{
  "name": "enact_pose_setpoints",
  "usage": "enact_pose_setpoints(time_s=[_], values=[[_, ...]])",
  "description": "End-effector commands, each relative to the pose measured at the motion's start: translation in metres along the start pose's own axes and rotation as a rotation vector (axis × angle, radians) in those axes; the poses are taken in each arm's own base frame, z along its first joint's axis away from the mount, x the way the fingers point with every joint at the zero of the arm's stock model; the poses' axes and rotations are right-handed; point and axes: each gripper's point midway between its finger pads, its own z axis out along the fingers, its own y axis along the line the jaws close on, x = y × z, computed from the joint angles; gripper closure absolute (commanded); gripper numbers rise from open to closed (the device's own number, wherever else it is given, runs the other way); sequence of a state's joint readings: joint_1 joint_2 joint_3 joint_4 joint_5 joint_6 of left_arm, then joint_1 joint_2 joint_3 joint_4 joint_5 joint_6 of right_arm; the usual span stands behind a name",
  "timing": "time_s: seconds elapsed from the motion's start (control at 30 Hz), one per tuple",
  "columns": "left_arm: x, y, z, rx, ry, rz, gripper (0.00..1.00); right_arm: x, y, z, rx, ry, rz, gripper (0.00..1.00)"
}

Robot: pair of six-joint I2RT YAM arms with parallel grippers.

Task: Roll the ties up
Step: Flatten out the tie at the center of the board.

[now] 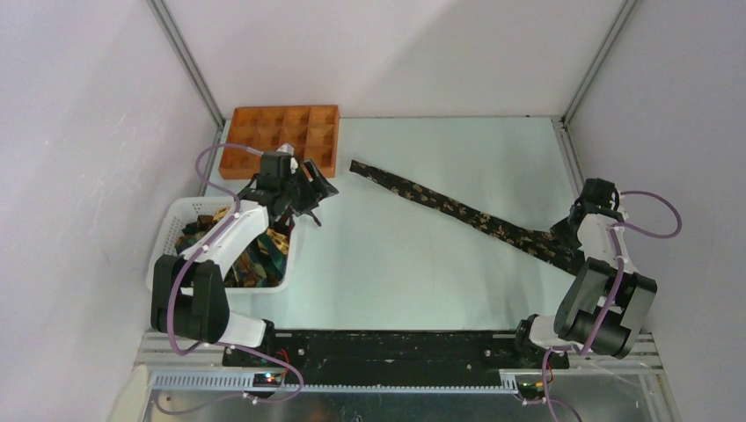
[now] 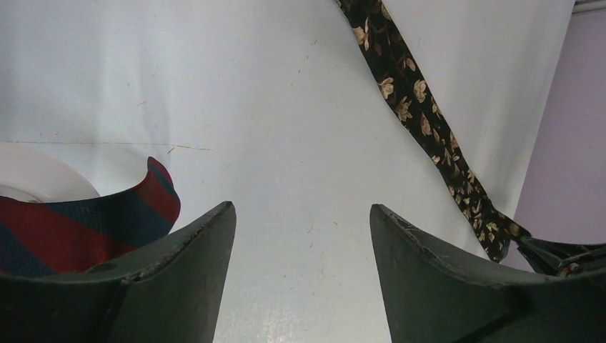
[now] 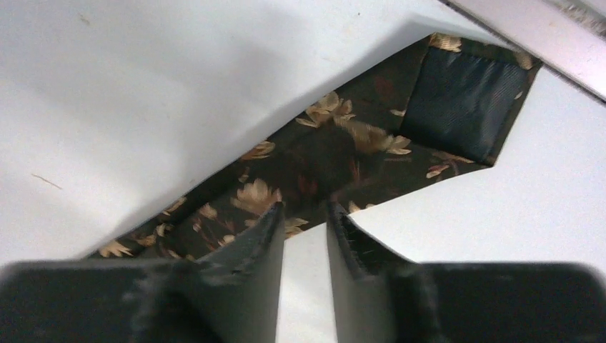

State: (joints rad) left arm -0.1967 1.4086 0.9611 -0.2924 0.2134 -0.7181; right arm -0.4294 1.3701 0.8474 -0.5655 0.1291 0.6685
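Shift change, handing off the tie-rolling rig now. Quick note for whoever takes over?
Left pincer: open, empty, hovering beside the white mesh basket.
Right pincer: jaws narrowly apart, gripping nothing, at the wide end of the leaf-print tie.
That tie lies stretched diagonally across the table, unrolled; more ties sit in the basket.
Done: one tie laid out. Left: roll it, then the rest.

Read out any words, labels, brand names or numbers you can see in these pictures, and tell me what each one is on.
No readable text in any view.
The leaf-print tie on the table shows only its pattern, and the dark lining at its wide end carries no visible label.
The orange tray and the white basket show no writing.
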Motion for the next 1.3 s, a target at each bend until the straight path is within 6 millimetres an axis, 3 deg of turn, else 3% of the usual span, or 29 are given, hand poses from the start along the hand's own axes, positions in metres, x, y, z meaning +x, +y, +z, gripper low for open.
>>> enact_pose_setpoints(time_s=[0.0,0.03,0.1,0.2,0.3,0.37,0.5,0.63,0.77,0.97,1.27], values=[[-0.009,-0.008,-0.006,0.045,-0.044,-0.003,0.24,-0.012,0.001,-0.007,0.009,-0.037,0.019,0.5],[-0.01,-0.008,-0.007,0.048,-0.05,0.0,0.23,-0.015,0.003,-0.011,0.0,-0.054,0.02,0.4],[-0.012,-0.008,-0.01,0.046,-0.067,0.007,0.22,-0.021,0.006,-0.019,-0.022,-0.088,0.02,0.31],[-0.019,-0.008,-0.018,0.034,-0.107,0.022,0.19,-0.027,0.021,-0.031,-0.087,-0.133,0.009,0.29],[-0.027,-0.011,-0.026,0.036,-0.152,0.036,0.16,-0.021,0.054,-0.042,-0.208,-0.146,-0.059,0.33],[-0.03,-0.015,-0.029,0.05,-0.167,0.039,0.13,0.0,0.088,-0.049,-0.291,-0.121,-0.179,0.34],[-0.032,-0.022,-0.025,0.068,-0.155,0.038,0.11,0.034,0.136,-0.052,-0.404,-0.008,-0.316,0.35],[-0.032,-0.031,-0.012,0.058,-0.141,0.047,0.11,0.064,0.16,-0.044,-0.443,0.068,-0.386,0.37],[-0.023,-0.044,0.007,0.033,-0.122,0.079,0.11,0.081,0.16,-0.033,-0.368,0.094,-0.447,0.41],[-0.015,-0.052,0.034,0.019,-0.092,0.073,0.12,0.065,0.125,-0.018,-0.164,0.01,-0.448,0.41],[-0.016,-0.048,0.049,-0.007,-0.08,0.069,0.14,0.066,0.1,-0.004,-0.167,0.06,-0.378,0.44]])
